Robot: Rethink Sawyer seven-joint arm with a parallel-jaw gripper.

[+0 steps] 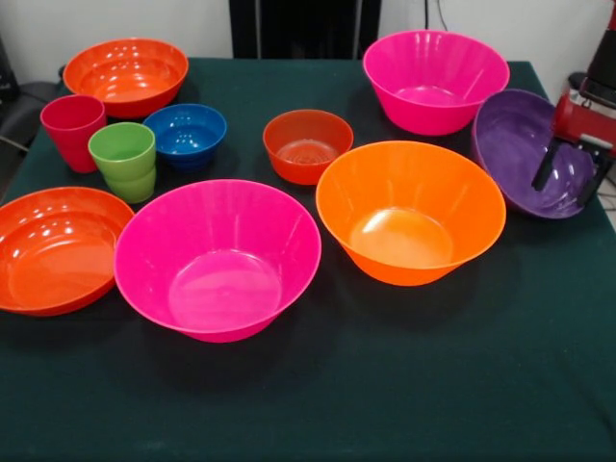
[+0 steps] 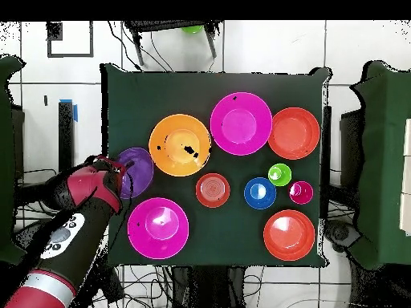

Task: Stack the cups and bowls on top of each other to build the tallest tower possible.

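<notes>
The hand (image 1: 572, 174) is open at the tilted purple bowl's (image 1: 515, 154) rim, which needs a steady lift to avoid slipping.

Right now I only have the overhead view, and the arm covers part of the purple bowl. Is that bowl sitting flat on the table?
Observer: No. The purple bowl is tipped up on its side, mouth turned away from the large orange bowl, with the gripper at its mouth.
Operator: Is it clear of the table?
Observer: Its lower edge looks to rest on the green cloth, though I cannot be sure.
Operator: And the two cups?
Observer: The red cup and the green cup both stand upright, mouths up.
</notes>
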